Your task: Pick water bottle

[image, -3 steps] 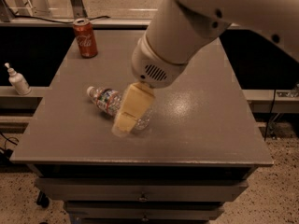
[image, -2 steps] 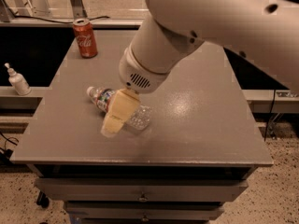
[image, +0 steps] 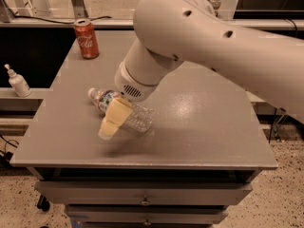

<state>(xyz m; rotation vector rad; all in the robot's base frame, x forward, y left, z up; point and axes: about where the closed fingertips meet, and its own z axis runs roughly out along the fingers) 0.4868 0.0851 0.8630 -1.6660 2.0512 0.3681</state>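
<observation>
Gripper (image: 109, 125) sits low on the lying water bottle (image: 138, 118), left-centre of the table (image: 204, 132). Can't tell if it's closed. The round bottle could roll away or squirt out.

A grey, flat-topped counter (image: 213, 141) with a faintly speckled matte surface fills the middle of the room, and a soft patch of light shines on its right half. Under its top sit grey drawer fronts (image: 95, 193) with small metal knobs (image: 144, 202). The floor (image: 280, 208) is pale speckled stone. A light ledge (image: 28, 95) runs along the left, dark space behind it. The robot's hand (image: 113, 121) hangs over the counter's front left part.
</observation>
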